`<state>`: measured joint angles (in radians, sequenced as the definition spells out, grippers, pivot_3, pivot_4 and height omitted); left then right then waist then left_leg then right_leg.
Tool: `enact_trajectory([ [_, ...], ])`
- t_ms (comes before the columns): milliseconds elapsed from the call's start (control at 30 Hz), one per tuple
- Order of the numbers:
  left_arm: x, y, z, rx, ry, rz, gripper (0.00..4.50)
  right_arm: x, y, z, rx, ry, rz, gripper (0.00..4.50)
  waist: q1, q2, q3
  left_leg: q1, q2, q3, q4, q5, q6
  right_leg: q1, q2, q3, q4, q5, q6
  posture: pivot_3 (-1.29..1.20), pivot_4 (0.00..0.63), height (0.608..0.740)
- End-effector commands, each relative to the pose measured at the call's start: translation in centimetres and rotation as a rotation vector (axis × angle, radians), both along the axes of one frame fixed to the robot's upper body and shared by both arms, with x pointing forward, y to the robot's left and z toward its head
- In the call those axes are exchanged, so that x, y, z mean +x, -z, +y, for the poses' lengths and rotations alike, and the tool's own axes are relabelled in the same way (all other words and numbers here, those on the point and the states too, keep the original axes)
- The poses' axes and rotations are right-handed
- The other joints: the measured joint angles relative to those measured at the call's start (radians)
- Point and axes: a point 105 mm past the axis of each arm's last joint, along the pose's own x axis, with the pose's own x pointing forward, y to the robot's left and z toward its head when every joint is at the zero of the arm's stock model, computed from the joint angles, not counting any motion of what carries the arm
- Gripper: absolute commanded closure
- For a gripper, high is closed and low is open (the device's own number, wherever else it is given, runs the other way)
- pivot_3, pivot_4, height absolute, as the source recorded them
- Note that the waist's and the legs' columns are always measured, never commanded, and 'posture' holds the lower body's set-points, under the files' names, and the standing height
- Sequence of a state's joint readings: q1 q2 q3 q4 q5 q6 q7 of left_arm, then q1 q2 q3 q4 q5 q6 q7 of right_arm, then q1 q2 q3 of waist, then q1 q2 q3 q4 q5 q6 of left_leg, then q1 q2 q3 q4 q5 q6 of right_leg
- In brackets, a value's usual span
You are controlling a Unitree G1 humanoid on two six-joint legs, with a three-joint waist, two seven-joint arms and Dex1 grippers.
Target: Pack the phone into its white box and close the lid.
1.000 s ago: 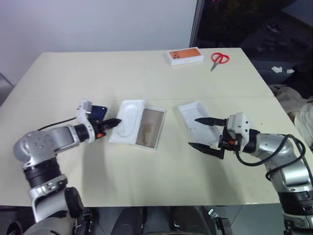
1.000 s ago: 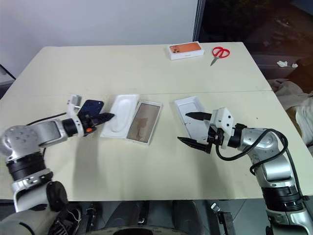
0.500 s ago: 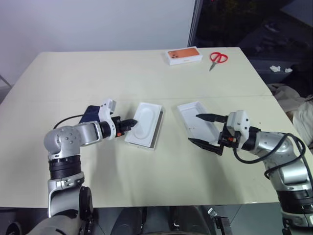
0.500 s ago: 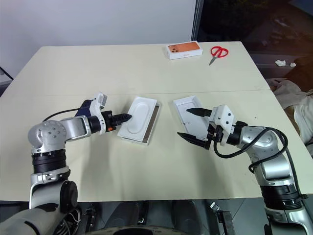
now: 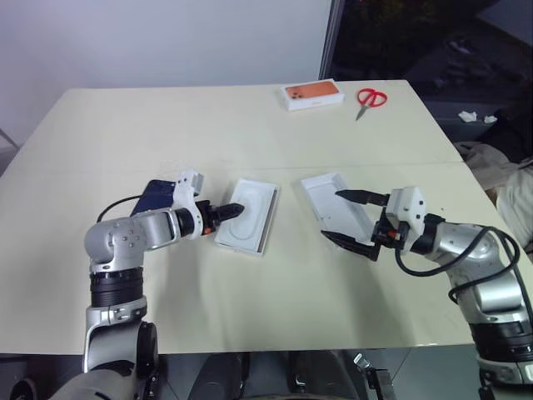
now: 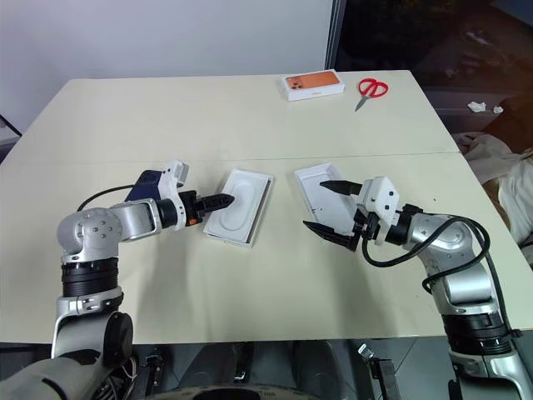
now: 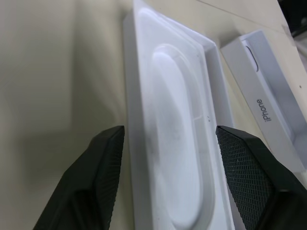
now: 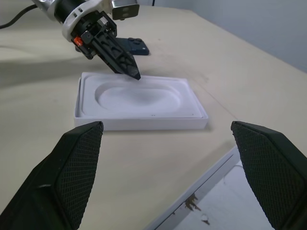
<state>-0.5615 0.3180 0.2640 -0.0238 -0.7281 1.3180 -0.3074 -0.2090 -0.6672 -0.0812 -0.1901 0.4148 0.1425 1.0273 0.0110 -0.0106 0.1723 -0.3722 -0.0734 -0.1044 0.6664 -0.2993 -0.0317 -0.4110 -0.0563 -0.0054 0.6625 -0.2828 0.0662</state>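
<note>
The phone (image 5: 154, 193), dark navy, lies flat on the table behind my left wrist, with its camera cluster showing in the right wrist view (image 8: 132, 45). The white box (image 5: 268, 221) shows as a thin rim around a white insert (image 7: 177, 143) with an oval recess that sits in it and hides its floor. My left gripper (image 5: 236, 208) is open, its tips over the insert's left edge and holding nothing. The lid (image 5: 321, 190) lies inside-up right of the box. My right gripper (image 5: 331, 215) hovers wide open over the lid's near end.
An orange-topped box (image 5: 314, 94) and red scissors (image 5: 369, 100) lie at the table's far edge. The table's right edge runs close beyond my right arm.
The insert went from beside the box, with the brownish floor bare, to sitting over it. My left gripper moved right with it and has opened. The right gripper stayed put.
</note>
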Motion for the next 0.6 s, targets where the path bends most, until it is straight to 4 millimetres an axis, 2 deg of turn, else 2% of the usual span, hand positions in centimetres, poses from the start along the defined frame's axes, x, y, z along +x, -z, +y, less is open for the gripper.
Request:
enact_trajectory([
  [33, 0.2, -2.3, 0.4, 0.009, 0.012, -0.1, 1.58, 0.1, -0.6, 0.2, 0.013, -0.004, -0.038, 0.0, 0.001, 0.0, 0.0, 0.0, 0.0, 0.0, 0.0, 0.0, 0.0, 0.0, 0.0, 0.0, 0.0, 0.0, 0.0, 0.0, 0.15, 0.74],
  [267, -0.6, -4.3, 1.1, -0.005, 0.054, -0.188, 1.58, 1.2, -1.5, 0.7, 0.083, 0.052, -0.045, 0.0, -0.002, 0.0, 0.0, 0.0, 0.0, 0.0, 0.0, 0.0, 0.0, 0.0, 0.0, 0.0, 0.0, 0.0, 0.0, 0.0, 0.15, 0.74],
  [367, -0.9, -5.6, 2.2, 0.055, 0.062, -0.333, 1.58, 2.0, -2.1, 1.7, 0.114, 0.077, -0.064, 0.0, -0.008, 0.0, 0.0, 0.0, 0.0, 0.0, -0.001, 0.0, 0.0, -0.001, 0.0, 0.0, 0.0, 0.0, 0.0, 0.0, 0.15, 0.74],
  [433, -0.8, -6.5, 3.8, 0.156, 0.029, -0.498, 1.58, 2.6, -2.2, 2.7, 0.145, 0.09, -0.061, 0.0, -0.01, 0.0, 0.0, 0.0, 0.0, 0.0, -0.001, 0.0, 0.0, -0.001, 0.0, 0.0, 0.0, 0.0, 0.0, 0.0, 0.15, 0.74],
  [567, -1.3, -6.7, 7.2, 0.313, 0.007, -0.719, 1.58, 3.1, -1.8, 5.7, 0.169, 0.049, -0.053, 0.0, -0.018, 0.001, 0.0, 0.0, 0.001, 0.0, -0.003, 0.001, -0.001, -0.002, 0.0, 0.0, -0.001, 0.0, -0.001, 0.0, 0.15, 0.74],
  [600, -1.7, -6.2, 7.8, 0.306, 0.03, -0.708, 1.53, 3.5, -1.7, 6.4, 0.175, 0.052, -0.043, 0.26, -0.018, 0.001, 0.0, 0.0, 0.0, 0.0, -0.003, 0.001, -0.001, -0.002, 0.0, 0.0, -0.001, 0.0, -0.001, 0.0, 0.15, 0.74],
])
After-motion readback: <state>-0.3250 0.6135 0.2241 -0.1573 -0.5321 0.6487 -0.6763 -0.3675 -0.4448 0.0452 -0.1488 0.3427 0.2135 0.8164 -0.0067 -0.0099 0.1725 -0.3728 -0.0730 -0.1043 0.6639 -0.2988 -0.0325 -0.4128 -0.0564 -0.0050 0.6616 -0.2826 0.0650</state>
